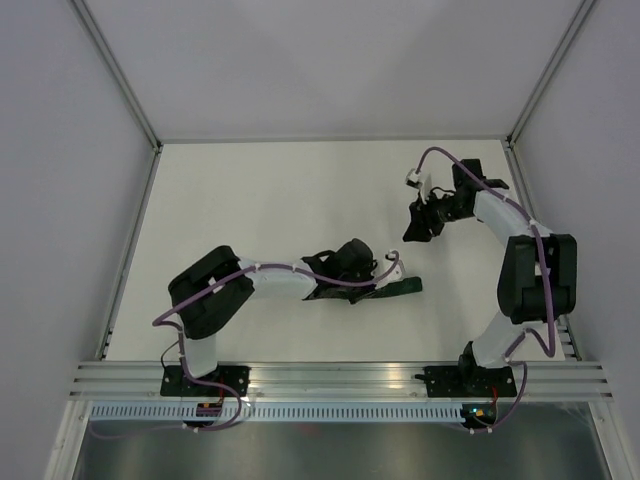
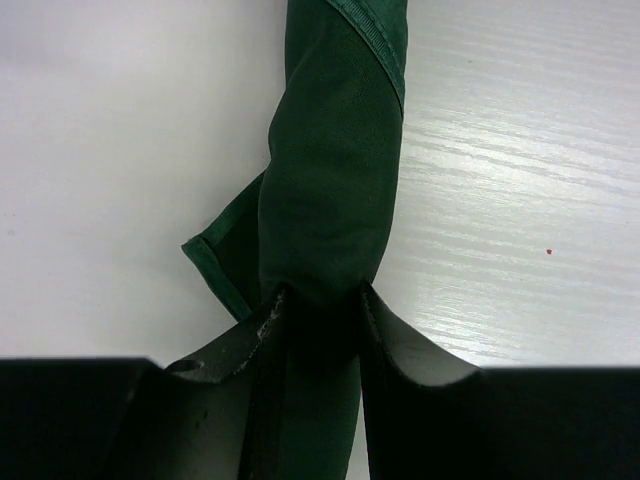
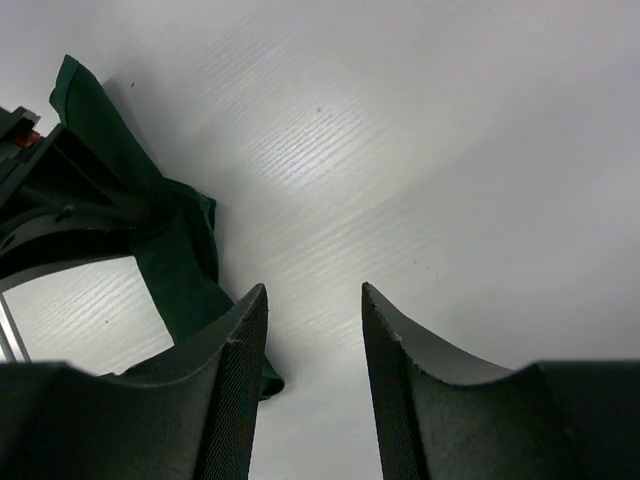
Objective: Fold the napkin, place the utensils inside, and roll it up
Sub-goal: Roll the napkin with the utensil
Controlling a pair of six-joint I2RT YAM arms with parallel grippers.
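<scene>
napkin (image 2: 335,200) far end: runs off the top edge, beyond my left gripper (image 2: 320,305).
napkin near end: lost between my fingers (image 2: 405,350).
napkin from above: my left gripper covers all but the tip ahead of it.
roll's contents: cannot tell.

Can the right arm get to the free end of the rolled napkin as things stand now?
Probably yes. The right pincer is open and empty, with only bare table between it and the napkin's free end; the left pincer clamps the roll further back.
</scene>
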